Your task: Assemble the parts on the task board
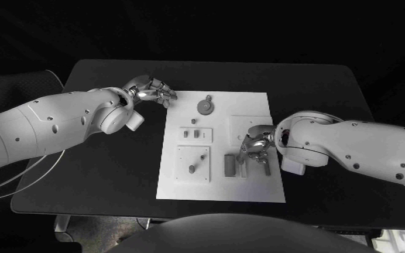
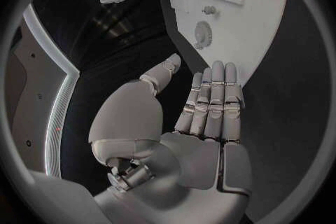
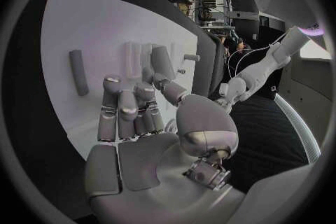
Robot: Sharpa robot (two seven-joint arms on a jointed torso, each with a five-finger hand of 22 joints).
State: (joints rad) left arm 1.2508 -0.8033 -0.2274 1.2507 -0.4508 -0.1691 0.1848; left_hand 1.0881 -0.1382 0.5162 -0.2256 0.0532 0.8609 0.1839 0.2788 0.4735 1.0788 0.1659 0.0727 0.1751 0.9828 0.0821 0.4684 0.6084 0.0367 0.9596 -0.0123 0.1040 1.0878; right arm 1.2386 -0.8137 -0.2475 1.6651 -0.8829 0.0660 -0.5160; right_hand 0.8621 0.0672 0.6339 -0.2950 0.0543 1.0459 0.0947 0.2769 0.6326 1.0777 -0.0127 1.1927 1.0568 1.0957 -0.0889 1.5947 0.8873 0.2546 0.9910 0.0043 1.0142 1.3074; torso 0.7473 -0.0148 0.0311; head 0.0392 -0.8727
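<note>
**Spotter:** Which hand is closer to the parts?

**Me:** The right hand (image 1: 256,147). I have it over the task board (image 1: 253,103), on the side nearest the right arm, just beside a dark grey bar (image 1: 229,164) that lies flat near the board's near edge. The bar's long axis runs from the robot toward the far edge of the counter (image 1: 101,165), roughly in line with my fingers, and it sits on the inner side of the hand, toward the middle of the board.

**Spotter:** Holding anything?

**Me:** As far as I can tell from the wrist view, no. The fingers are partly curled with the thumb set apart, and the palm looks empty. Whether the fingertips touch the board, I cannot tell.

**Spotter:** And the left?

**Me:** The left hand (image 1: 152,93) is off the board, over bare counter near its far left corner, fingers straight and together, thumb apart, nothing in it. The round disc part (image 1: 204,106) near the far edge is the nearest piece to it. I judge the bar is the right hand's job.
</note>
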